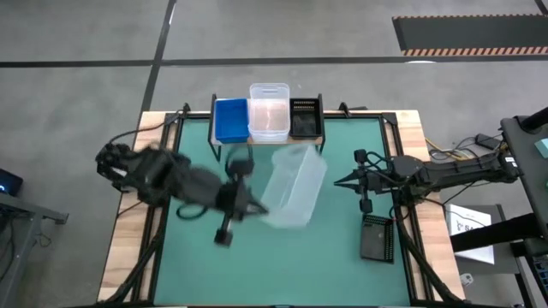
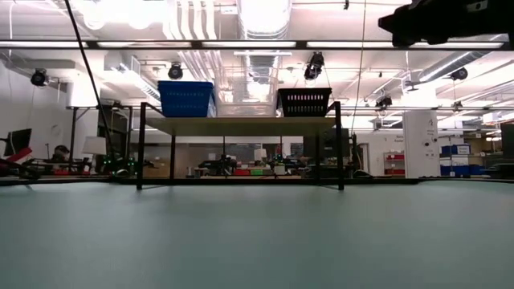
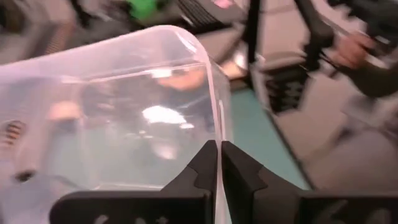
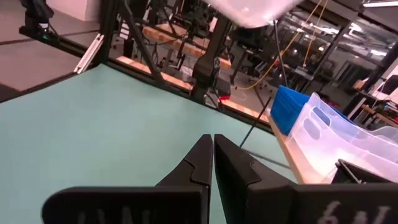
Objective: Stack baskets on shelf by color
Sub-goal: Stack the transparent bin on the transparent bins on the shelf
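Clear basket in the air, stacking partly done.
We see the shelf [image 1: 267,137] with blue, clear and black baskets; left gripper [image 1: 257,205] jaws pinch a clear basket [image 1: 294,186] wall; right gripper [image 1: 338,181] jaws closed, empty; one black basket [image 1: 377,238] waits on the bench [image 1: 282,257].

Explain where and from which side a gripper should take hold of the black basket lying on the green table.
Probably its thin rim, from above. The black basket sits alone near the right edge of the table, apparently open side up, so one finger could drop inside a wall and one outside. The right gripper, shut and empty, is the nearer one.
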You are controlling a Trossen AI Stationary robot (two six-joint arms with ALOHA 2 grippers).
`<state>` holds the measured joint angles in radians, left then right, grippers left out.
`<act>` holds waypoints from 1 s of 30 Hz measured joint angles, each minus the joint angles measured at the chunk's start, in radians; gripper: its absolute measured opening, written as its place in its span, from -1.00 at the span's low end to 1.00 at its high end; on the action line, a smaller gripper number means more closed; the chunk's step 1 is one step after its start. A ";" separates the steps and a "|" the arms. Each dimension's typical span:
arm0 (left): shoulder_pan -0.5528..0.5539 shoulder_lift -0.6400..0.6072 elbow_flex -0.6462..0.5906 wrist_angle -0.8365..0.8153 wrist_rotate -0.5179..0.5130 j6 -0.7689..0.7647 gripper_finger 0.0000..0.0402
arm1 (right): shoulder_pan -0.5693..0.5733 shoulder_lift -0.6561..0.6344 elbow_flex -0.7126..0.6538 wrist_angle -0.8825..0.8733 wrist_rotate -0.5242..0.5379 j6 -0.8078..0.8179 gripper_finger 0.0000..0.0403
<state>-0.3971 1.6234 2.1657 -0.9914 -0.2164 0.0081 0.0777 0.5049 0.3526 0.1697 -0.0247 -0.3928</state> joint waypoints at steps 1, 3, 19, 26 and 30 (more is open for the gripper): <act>0.027 0.000 0.021 0.003 -0.002 0.025 -1.00 | 0.000 -0.013 0.003 -0.021 0.000 0.002 -0.96; 0.083 0.000 0.062 0.004 -0.003 0.066 -1.00 | 0.000 -0.033 0.007 -0.062 0.000 0.015 -0.96; 0.556 0.041 0.131 -0.270 -0.032 0.242 -1.00 | 0.000 -0.091 0.021 -0.214 0.000 0.080 -0.96; 0.590 0.120 0.134 -0.281 -0.028 0.325 -1.00 | 0.000 -0.091 0.021 -0.218 0.000 0.087 -0.96; 0.598 0.154 0.134 -0.295 -0.029 0.342 -1.00 | 0.000 -0.091 0.021 -0.218 0.000 0.094 -0.96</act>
<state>0.2012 1.7775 2.2993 -1.2867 -0.2455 0.3505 0.0778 0.4137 0.3733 -0.0483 -0.0250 -0.2984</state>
